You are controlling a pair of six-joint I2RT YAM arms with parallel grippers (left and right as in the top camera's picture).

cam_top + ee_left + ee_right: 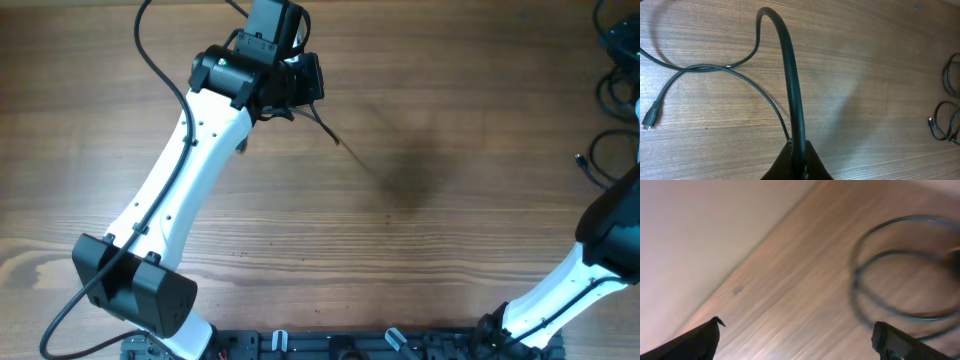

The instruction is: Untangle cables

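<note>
A cable [790, 75] is held clamped between the closed fingers of the left gripper [797, 150], above the table [865, 50]. Its strands cross below, and one ends in a plug [650, 119]. Blurred loops [900, 270] are seen ahead of the right gripper [797, 330], whose fingers are spread wide and empty. A lifting-apart step is judged to be in hand. Next, the crossing would need to be drawn open.

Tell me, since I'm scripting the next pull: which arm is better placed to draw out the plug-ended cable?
Left, probably. The left claw is shut on that cable, whose plug lies on the table. The right claw is open, near separate coiled cables at the right edge.
</note>
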